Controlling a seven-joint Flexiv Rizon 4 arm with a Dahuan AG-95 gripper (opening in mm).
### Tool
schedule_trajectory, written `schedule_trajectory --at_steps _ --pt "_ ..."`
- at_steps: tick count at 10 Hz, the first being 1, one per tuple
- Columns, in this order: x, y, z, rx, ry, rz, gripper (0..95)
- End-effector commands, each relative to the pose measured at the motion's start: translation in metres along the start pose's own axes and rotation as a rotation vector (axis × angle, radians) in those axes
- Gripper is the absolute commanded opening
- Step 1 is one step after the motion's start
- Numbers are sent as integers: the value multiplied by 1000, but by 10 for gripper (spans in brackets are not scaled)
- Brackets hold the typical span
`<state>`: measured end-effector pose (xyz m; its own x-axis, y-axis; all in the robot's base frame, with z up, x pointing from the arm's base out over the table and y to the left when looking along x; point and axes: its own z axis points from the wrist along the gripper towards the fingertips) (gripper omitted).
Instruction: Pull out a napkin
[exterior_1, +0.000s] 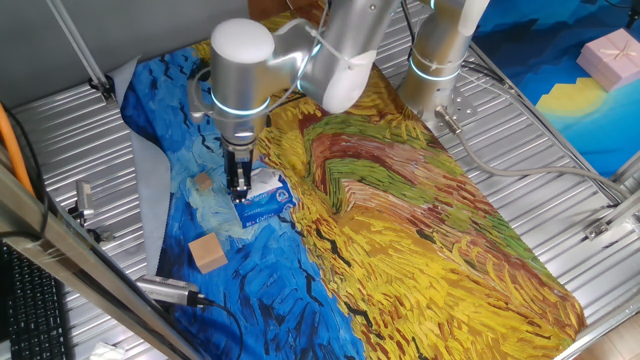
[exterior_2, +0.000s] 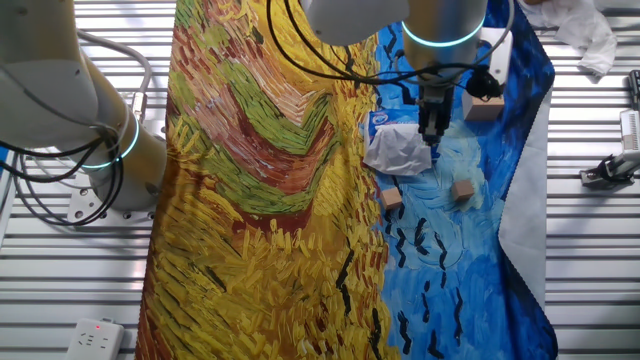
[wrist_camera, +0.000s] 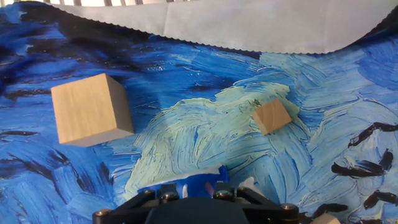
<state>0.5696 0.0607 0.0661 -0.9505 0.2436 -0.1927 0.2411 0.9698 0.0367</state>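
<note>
The napkin (exterior_2: 398, 153) is a crumpled white sheet bunched on top of the small blue tissue pack (exterior_1: 264, 205). In one fixed view the napkin (exterior_1: 266, 180) shows as a white patch beside the fingers. My gripper (exterior_2: 430, 135) points straight down onto the napkin's edge, its narrow fingers (exterior_1: 240, 183) close together and seemingly pinching the sheet. In the hand view the gripper body hides the fingertips; only slivers of the blue pack (wrist_camera: 200, 185) and the white napkin (wrist_camera: 247, 182) show at the bottom edge.
A large tan wooden cube (exterior_1: 207, 252) and a small one (exterior_1: 204, 182) lie left of the pack on the painted cloth (exterior_1: 420, 220). The hand view shows the large cube (wrist_camera: 91, 109) and the small cube (wrist_camera: 272, 116). Another small cube (exterior_2: 391, 198) lies near the napkin.
</note>
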Motion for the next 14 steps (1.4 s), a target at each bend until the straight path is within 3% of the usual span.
schedule_trajectory --at_steps 1,7,11,14 --pt "0 -3 -1 22 -4 -4 0" --pt "0 -3 -2 23 11 -22 0" --pt "-3 -6 -14 26 28 -46 0" --pt "-1 -14 -33 22 48 -66 0"
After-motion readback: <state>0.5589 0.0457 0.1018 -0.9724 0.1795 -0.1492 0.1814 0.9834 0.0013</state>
